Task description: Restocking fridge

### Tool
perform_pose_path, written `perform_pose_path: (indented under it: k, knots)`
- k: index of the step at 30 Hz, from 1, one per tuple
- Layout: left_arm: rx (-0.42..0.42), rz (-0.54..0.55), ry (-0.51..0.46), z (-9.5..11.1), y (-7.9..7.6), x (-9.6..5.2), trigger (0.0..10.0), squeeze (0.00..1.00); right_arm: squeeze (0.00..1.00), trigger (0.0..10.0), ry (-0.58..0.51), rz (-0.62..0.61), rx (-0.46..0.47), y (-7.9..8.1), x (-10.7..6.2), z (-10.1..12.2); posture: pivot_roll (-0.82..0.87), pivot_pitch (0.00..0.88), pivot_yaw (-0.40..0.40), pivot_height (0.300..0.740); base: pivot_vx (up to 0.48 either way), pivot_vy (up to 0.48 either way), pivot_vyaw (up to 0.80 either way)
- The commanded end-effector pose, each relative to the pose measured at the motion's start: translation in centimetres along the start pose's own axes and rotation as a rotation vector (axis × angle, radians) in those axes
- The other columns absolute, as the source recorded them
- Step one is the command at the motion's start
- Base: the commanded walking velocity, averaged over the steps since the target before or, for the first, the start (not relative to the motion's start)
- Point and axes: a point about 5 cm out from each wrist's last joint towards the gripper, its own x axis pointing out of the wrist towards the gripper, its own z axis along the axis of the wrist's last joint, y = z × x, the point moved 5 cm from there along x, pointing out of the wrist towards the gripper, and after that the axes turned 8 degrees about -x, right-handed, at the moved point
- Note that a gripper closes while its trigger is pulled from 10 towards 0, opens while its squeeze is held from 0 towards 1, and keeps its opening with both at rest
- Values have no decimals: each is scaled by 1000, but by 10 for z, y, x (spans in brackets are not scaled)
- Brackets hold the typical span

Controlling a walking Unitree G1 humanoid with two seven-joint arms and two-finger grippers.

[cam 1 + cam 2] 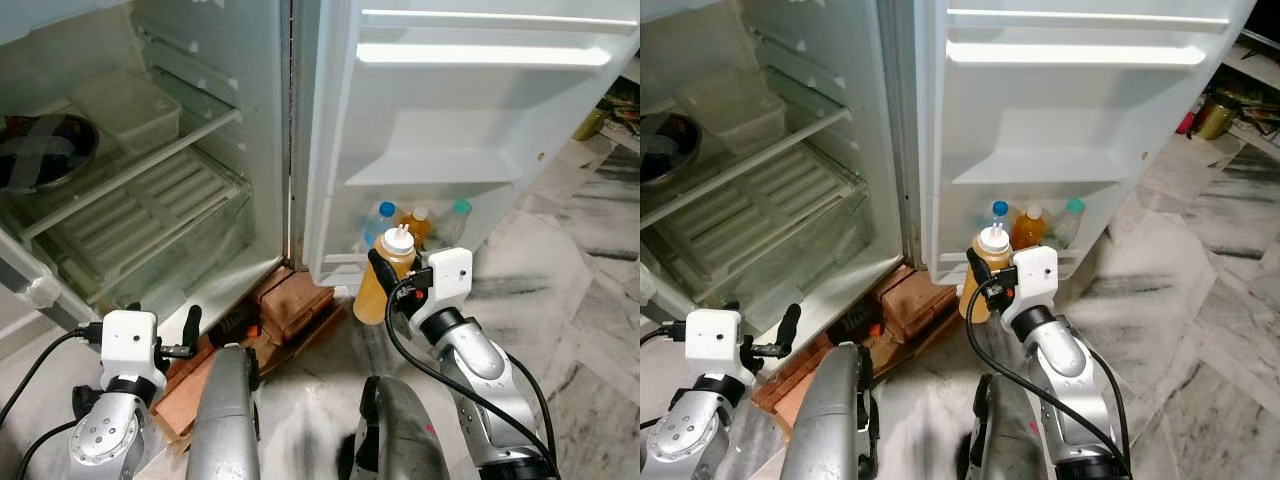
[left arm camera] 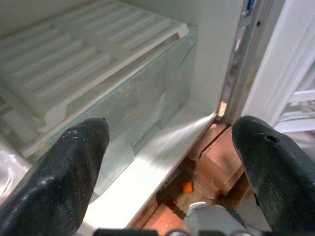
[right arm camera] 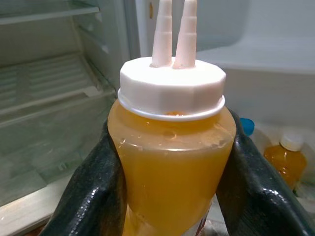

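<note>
Right gripper clamps the orange sauce bottle upright, nozzles up, near the door's bottom shelf for loading beside stored bottles. Left gripper hangs parted, empty.

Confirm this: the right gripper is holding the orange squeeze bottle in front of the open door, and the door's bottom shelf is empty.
Not empty. The left eye view shows bottles on the door's bottom shelf. The right gripper does hold the orange squeeze bottle there.
</note>
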Motion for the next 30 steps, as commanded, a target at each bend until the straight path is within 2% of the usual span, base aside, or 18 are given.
perform_pose_path:
  k: [1,27,30]
  knots:
    - [-3,-8,-8,1,-2,0,10000,0,0,10000,-21,4,-13,0,2,5,86,155,-73,630,379,0,0]
    - [-11,-22,-12,1,-6,1,10000,0,0,10000,-36,22,-24,3,5,7,87,156,-77,630,330,0,0]
    - [-17,-16,-17,1,-6,0,10000,0,0,10000,-35,25,-25,3,5,7,87,162,-77,630,0,0,0]
